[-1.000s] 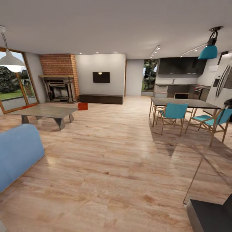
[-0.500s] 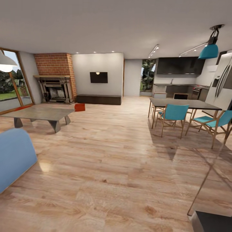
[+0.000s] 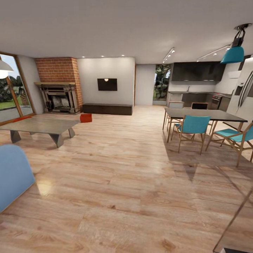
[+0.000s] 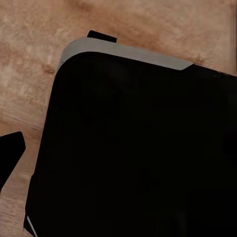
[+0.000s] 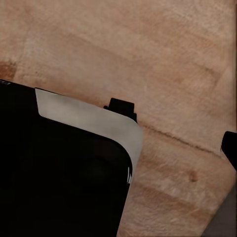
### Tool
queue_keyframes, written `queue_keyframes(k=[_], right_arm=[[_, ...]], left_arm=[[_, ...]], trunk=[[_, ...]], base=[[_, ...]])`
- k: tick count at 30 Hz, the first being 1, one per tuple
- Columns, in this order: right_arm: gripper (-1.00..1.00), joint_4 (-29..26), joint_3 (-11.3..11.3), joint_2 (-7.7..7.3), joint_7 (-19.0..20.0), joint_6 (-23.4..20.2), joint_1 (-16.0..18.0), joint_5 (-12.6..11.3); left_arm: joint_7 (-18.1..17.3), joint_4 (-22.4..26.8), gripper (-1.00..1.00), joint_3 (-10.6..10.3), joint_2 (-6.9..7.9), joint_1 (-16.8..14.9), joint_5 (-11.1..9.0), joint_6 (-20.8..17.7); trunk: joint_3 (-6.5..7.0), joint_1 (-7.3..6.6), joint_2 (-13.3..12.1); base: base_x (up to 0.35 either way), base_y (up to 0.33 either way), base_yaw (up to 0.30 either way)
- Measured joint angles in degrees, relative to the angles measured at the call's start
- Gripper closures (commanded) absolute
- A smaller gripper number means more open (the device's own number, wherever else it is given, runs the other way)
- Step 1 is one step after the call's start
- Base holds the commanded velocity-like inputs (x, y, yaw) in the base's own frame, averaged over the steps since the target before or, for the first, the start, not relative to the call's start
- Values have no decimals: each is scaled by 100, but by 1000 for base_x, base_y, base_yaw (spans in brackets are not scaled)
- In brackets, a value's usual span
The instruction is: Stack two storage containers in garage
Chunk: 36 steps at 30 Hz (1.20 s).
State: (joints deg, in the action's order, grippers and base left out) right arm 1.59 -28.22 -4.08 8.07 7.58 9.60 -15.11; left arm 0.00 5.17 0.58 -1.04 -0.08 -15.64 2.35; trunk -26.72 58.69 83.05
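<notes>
Red-orange storage container (image 3: pixel 85 118) far off beside coffee table (image 3: pixel 38 125); end effectors' state indiscernible.

A red-orange storage container (image 3: pixel 85 118) apparently rests on the wood floor (image 3: pixel 116 182).

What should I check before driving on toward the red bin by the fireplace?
1. Target in sight: ok. One storage container sits on the wood floor beyond the coffee table.
2. Second container located: cannot tell. A red sliver shows by the glass doors, too small to identify.
3. Straight path ahead: ok. Open floor runs between the coffee table and the dining table.
4. Left side clearance: not ok. The blue sofa is close at the left edge.
5. Grippers empty and open: cannot tell. Wrist views show a dark body over floor, no clear fingers.
</notes>
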Motion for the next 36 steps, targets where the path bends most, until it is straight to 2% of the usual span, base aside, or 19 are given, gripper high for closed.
queue_keyframes(k=[13, 21, 32, 36], right_arm=[[-100, 0, -25, 10, -2, 1, 0, -22], [-100, 0, -16, 73, -5, 17, 0, -22], [-100, 0, -14, -12, -5, 35, 0, -38], [-100, 0, -12, -27, -5, 51, 0, -37]], left_arm=[[0, -1, -100, 0, 0, 0, 0, -2], [0, -2, -100, -10, 0, 0, 1, -1], [0, -2, -100, -9, 1, 0, 0, 6], [0, 0, -100, -8, 0, 0, 1, 14]], trunk=[[0, 0, 0], [0, 0, 0], [0, 0, 0], [0, 0, 0]], base=[[324, 0, 0], [324, 0, 0], [324, 0, 0], [324, 0, 192]])
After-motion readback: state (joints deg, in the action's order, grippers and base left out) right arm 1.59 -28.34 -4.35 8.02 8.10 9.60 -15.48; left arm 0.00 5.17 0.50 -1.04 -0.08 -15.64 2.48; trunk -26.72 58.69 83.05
